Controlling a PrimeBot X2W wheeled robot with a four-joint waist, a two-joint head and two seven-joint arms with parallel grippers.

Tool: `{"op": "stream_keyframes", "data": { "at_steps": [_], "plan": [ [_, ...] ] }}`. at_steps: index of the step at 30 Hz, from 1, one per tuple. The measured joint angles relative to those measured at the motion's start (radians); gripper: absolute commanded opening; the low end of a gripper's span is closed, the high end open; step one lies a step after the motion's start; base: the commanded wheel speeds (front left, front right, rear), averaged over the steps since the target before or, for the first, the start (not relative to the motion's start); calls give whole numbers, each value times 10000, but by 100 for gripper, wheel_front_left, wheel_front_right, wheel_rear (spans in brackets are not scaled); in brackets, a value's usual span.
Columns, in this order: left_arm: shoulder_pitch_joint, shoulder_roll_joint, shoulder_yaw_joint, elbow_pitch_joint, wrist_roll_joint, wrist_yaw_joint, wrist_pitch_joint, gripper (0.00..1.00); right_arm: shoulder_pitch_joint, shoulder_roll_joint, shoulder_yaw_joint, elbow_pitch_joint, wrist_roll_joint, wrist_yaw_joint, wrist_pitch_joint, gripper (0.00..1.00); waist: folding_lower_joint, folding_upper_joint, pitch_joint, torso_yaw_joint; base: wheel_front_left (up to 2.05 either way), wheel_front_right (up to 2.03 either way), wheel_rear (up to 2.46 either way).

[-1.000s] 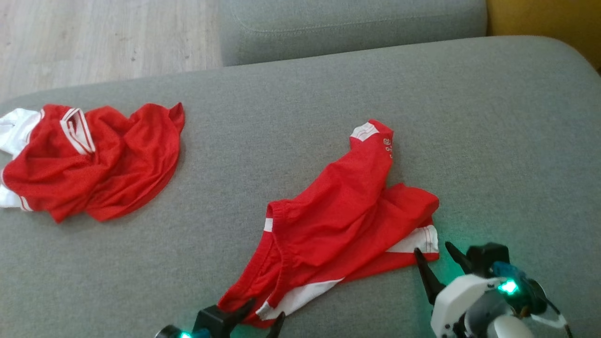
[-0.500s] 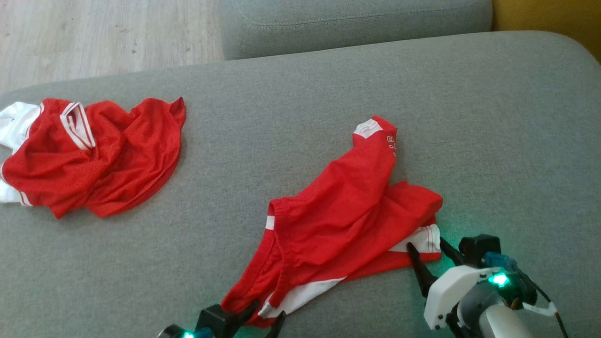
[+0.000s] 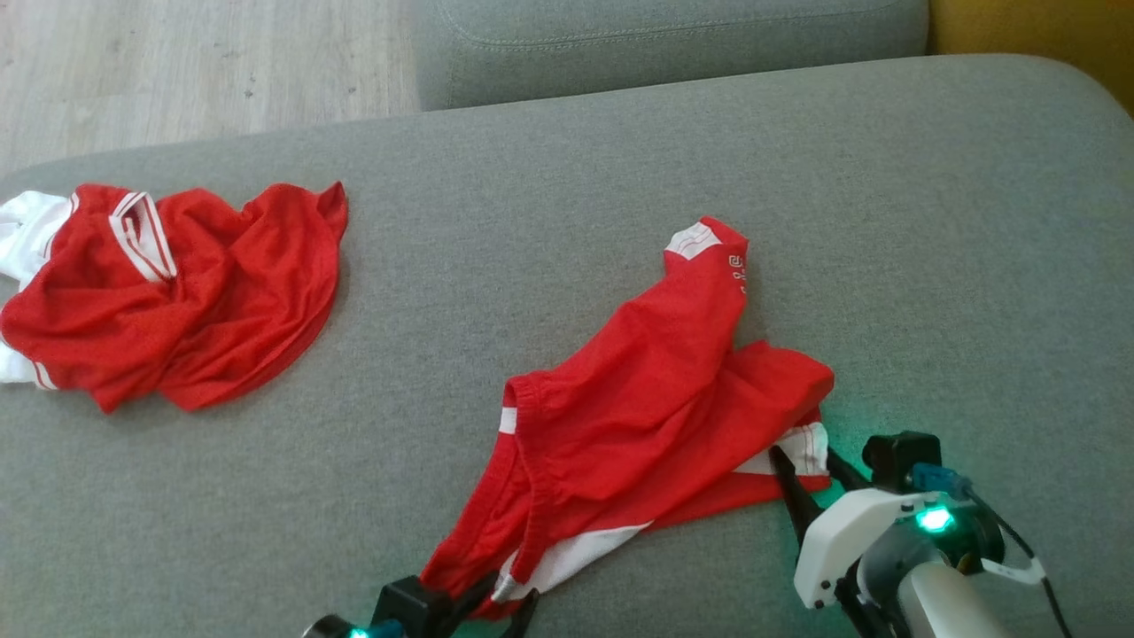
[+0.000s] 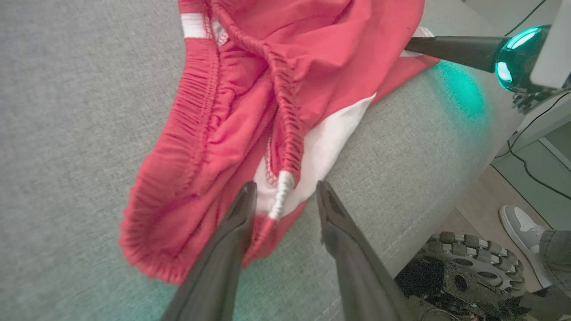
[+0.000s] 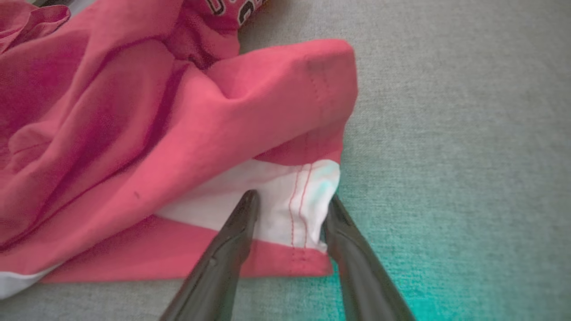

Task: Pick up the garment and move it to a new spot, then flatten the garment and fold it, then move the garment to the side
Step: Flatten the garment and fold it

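Note:
The garment (image 3: 638, 399), red shorts with white side panels, lies crumpled on the grey sofa cushion (image 3: 567, 177). My left gripper (image 3: 507, 592) is at its near waistband end. In the left wrist view that gripper (image 4: 285, 191) is open, its fingers straddling the white-tipped elastic waistband (image 4: 276, 133). My right gripper (image 3: 804, 456) is at the shorts' right leg hem. From the right wrist, the gripper (image 5: 291, 200) stands open with the white hem corner (image 5: 294, 196) between its fingers.
A second red and white garment (image 3: 177, 292) lies bunched at the cushion's left end. A back cushion (image 3: 673, 35) and wooden floor (image 3: 177, 62) lie beyond. The cushion's near edge drops off by my wheel (image 4: 464, 263), where a person's shoe (image 4: 519, 223) stands.
My right gripper has slid forward onto the white hem corner. Both pairs of jaws have narrowed around the fabric. The shorts have not shifted.

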Motion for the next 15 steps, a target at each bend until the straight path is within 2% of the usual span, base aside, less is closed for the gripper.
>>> {"op": "stream_keyframes", "data": {
  "at_steps": [3, 4, 6, 7, 8, 10, 11, 15],
  "plan": [
    [-7, 23, -65, -2, -33, 0, 0, 65, 0, 0, 79, 48, 59, 0, 0, 56, -1, 0, -10, -5, 0, 0, 0],
    [-7, 31, -84, -4, -61, 0, 0, 63, -1, 0, 102, 48, 69, 0, -4, 45, 0, 0, -6, -8, 0, 0, 0],
    [-7, 44, -100, -4, -104, 0, 0, 54, -2, 0, 136, 52, 71, 0, -15, 31, 0, 0, -2, -18, 0, 0, 0],
    [-7, 52, -107, -6, -111, 0, 2, 48, -2, 0, 153, 52, 98, 0, -17, 8, 0, 0, -5, -24, 0, 0, 0],
    [-8, 56, -121, -6, -169, 0, 13, 45, -2, 2, 174, 52, 171, 0, -31, 0, 0, 0, -14, -31, 0, 0, 0],
    [-8, 61, -165, -25, -305, 0, 17, 25, 1, 4, 207, 50, 244, 0, -50, 0, 0, 0, -43, -43, 0, 0, 0],
    [-8, 58, -167, -63, -435, 0, 17, 0, 8, 2, 217, 33, 249, 0, -48, 0, 0, 0, -64, -46, 0, 0, 0],
    [13, 12, -169, -648, -1517, 0, 25, 0, 153, -113, 274, -596, 412, 0, 61, 0, 0, 0, -175, -60, 0, 0, 0]
  ]
}}
